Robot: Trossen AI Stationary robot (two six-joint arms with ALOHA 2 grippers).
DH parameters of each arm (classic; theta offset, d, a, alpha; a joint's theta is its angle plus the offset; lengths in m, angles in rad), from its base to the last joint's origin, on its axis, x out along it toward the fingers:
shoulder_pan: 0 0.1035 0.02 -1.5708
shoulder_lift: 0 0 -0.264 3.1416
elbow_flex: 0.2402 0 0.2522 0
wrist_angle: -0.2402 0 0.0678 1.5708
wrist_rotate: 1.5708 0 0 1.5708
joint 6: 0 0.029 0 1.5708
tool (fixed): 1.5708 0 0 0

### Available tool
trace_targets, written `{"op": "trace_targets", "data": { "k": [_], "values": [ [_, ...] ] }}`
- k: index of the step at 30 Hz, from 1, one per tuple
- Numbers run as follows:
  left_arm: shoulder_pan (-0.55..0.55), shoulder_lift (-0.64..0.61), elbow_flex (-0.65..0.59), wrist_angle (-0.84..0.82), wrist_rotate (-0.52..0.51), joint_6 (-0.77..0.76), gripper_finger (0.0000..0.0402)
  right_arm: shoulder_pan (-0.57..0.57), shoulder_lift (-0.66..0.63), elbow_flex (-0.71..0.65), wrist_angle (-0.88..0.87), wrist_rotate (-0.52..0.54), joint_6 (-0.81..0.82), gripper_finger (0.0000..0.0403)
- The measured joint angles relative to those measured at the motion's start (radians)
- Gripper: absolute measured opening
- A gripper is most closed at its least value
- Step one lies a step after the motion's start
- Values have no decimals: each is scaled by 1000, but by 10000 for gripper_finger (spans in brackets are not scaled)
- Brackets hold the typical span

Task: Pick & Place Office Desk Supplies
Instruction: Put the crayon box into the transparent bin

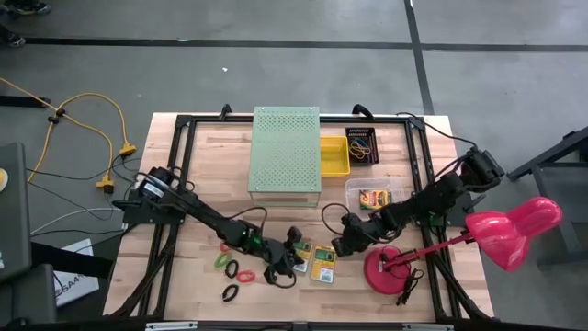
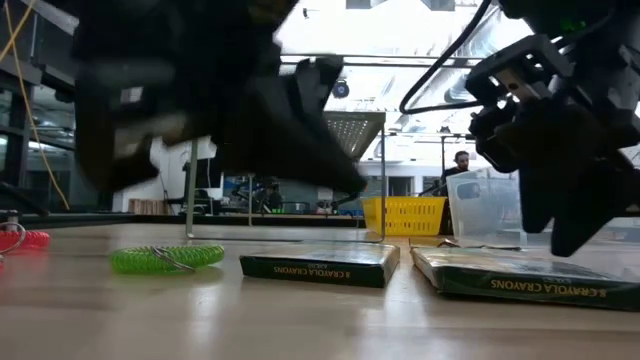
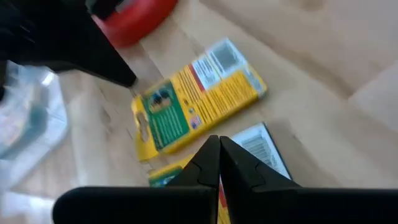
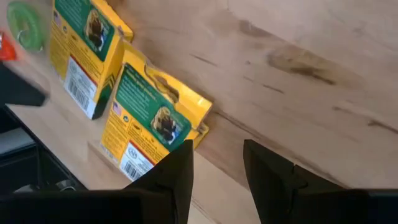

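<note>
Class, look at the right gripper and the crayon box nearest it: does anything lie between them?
Nothing visible does. The right gripper hangs open just past that crayon box, with only bare table between its fingers and the box's edge.

Left gripper low over table, fingers pressed together. Right gripper nearby, fingers apart, empty.

Two crayon boxes lie side by side; band loops apparently lie to their left.
</note>
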Motion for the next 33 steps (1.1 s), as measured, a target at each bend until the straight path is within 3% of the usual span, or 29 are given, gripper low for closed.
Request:
{"op": "trace_targets", "data": {
  "k": [11,21,27,33],
  "values": [
    [-15,46,13,84,-21,-14,1,9,0,0,35,35,0,129],
    [-12,67,202,-216,13,-275,1,10,0,0,41,61,-27,129],
    [-13,76,226,-229,-3,-503,1,28,0,0,41,71,-46,129],
    [-10,82,226,-269,-2,-626,1,42,0,0,42,88,-49,129]
  ]
}}
